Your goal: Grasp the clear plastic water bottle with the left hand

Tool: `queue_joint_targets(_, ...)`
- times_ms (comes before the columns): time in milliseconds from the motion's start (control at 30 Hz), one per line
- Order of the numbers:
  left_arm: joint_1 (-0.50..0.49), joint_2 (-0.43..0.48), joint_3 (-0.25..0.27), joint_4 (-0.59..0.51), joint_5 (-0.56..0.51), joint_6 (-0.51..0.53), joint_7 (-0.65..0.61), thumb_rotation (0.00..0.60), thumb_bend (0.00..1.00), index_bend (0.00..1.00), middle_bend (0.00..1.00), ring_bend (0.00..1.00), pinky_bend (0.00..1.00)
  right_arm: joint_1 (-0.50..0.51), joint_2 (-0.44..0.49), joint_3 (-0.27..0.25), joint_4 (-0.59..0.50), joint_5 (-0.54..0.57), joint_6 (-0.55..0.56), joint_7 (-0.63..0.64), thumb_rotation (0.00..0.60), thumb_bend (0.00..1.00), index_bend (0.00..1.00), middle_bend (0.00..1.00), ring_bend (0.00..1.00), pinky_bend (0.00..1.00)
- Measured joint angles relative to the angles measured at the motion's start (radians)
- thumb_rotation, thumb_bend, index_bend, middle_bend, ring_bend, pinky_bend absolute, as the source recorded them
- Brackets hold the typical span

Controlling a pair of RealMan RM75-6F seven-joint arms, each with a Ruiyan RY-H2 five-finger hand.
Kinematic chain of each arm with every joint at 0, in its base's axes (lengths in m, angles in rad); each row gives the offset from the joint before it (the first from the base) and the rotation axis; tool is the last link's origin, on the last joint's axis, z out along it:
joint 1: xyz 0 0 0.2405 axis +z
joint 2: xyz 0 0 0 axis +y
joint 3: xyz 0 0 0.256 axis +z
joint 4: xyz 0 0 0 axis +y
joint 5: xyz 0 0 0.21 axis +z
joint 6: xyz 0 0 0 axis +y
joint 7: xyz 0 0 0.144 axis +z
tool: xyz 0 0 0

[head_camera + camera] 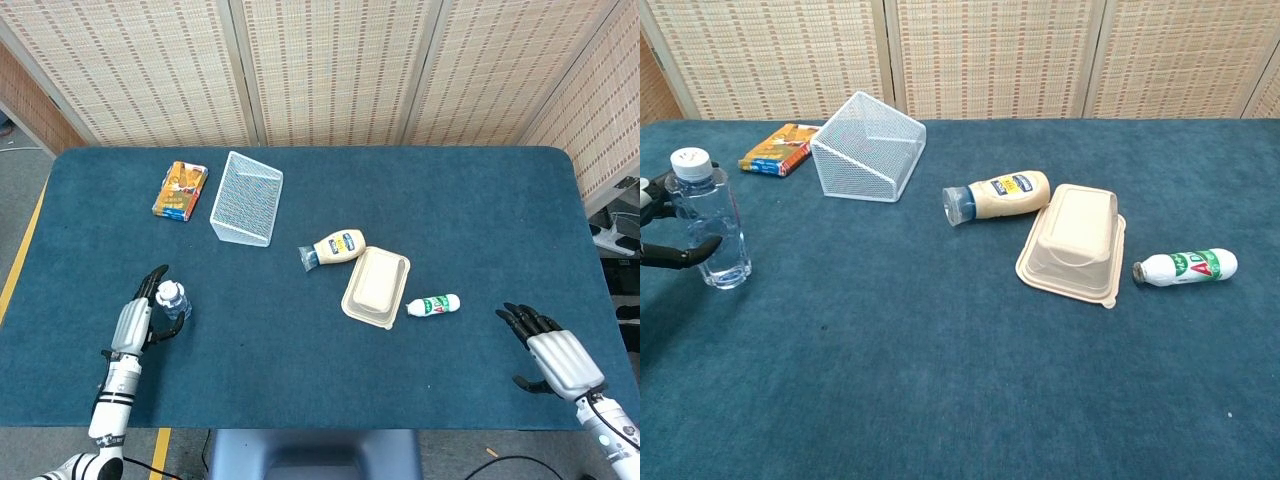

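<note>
Three bottles (pixel 710 220) (pixel 997 197) (pixel 1186 267) — one basket (pixel 868 147) — one box (pixel 1073 243) — one packet (pixel 778 148)

On the surface (pixel 460 210), the water bottle (pixel 710 222) stands upright near-left, against the left hand (pixel 135 322). Far-left lie a packet (pixel 180 189) and, right of it, a wire basket (pixel 246 198). Mid-surface, a sauce bottle (pixel 336 247) lies left of a tray (pixel 377 286); a small bottle (pixel 433 305) lies right. The right hand (pixel 553 354) rests near-right.
</note>
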State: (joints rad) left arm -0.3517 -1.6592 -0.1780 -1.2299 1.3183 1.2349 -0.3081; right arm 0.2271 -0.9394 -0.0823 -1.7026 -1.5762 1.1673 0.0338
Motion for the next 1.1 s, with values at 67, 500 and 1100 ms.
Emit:
queue_joint_targets(67,-0.001,0.005,-0.002,-0.003,-0.001,0.001,0.014,0.600,0.38,0.00,0.00,0.00,0.14,0.000,-0.001,0.000,0.001,0.001,0.000,-0.001,0.600,0.12,0.00,0.00,0.00,0.18)
queue_joint_targets(500,-0.011,0.053,-0.014,-0.081,-0.031,-0.022,0.103,0.600,0.37,0.00,0.00,0.00,0.14,0.000,0.000,0.000,0.001,0.000,0.001,0.002,0.600,0.12,0.00,0.00,0.00,0.18)
queue_joint_targets(1100,-0.022,0.150,-0.024,-0.245,-0.052,-0.045,0.175,0.600,0.37,0.00,0.00,0.00,0.14,0.003,0.004,-0.002,-0.001,-0.001,-0.006,0.009,0.600,0.12,0.00,0.00,0.00,0.19)
